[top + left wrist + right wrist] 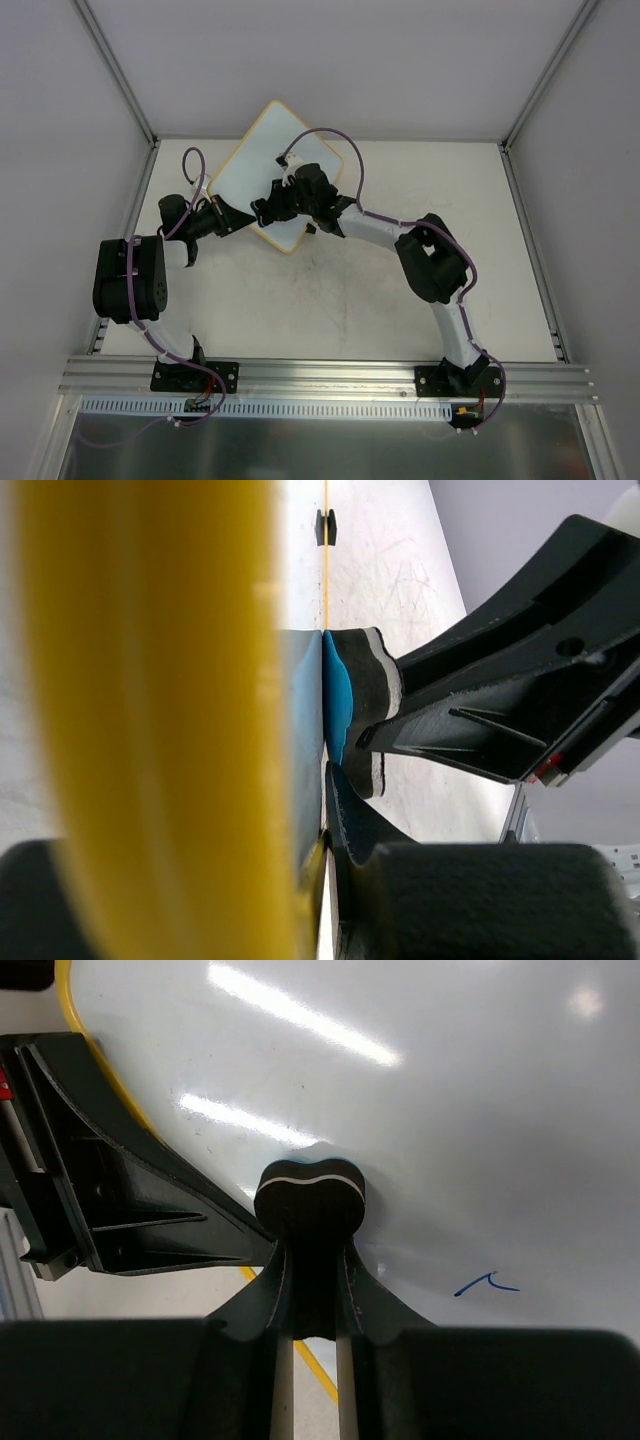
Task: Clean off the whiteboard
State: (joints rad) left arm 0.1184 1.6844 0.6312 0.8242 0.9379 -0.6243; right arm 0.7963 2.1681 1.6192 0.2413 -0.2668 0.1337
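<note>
- The whiteboard (262, 165) sits toward the back of the table (350, 300), left of centre, turned so its corners point like a diamond. In the overhead view its far corner overlaps the line of the back wall.
- The left gripper (240, 216) comes in from the left and is clamped on the board's near-left edge. Its wrist view shows the yellow frame (150, 720) edge-on and running between the two fingers.
- The right gripper (310, 1250) reaches across from the right and is closed on an eraser (310, 1195) — a dark pad with a thin white layer, pinched between the fingers.
- The eraser is pressed flat against the white surface, near the edge that the left gripper holds. The left wrist view shows its blue felt face touching the board.
- One small blue pen mark (487, 1285) shows on the board, to the right of the eraser and apart from it — the surface around it looks white and glossy.
- A black clip foot (326, 525) sits on the frame along the near-right edge.
</note>
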